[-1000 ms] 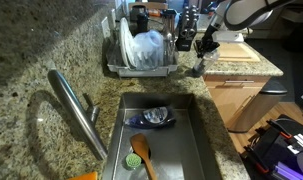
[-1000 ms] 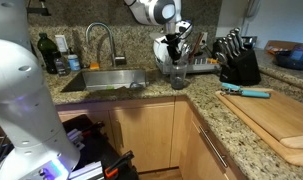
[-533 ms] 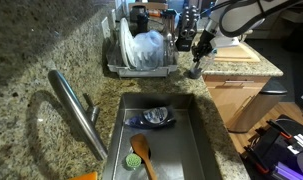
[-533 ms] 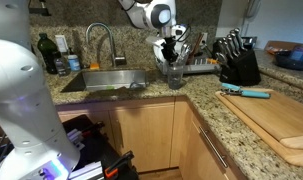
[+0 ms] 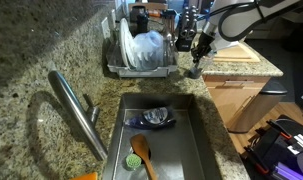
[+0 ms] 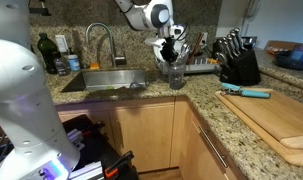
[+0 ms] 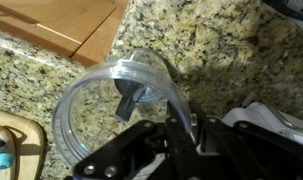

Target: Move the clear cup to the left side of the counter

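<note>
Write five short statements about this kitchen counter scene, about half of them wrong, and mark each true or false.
1. The pincer grips the clear cup by its wall, with one finger inside. True.
2. The clear cup is in the sink. False: it is at the counter, beside the dish rack.
3. A wooden spoon lies in the sink. True.
4. The knife block is empty. False: several silver handles stick out of it.
5. The cutting board stands upright in the dish rack. False: it lies flat on the counter.
</note>
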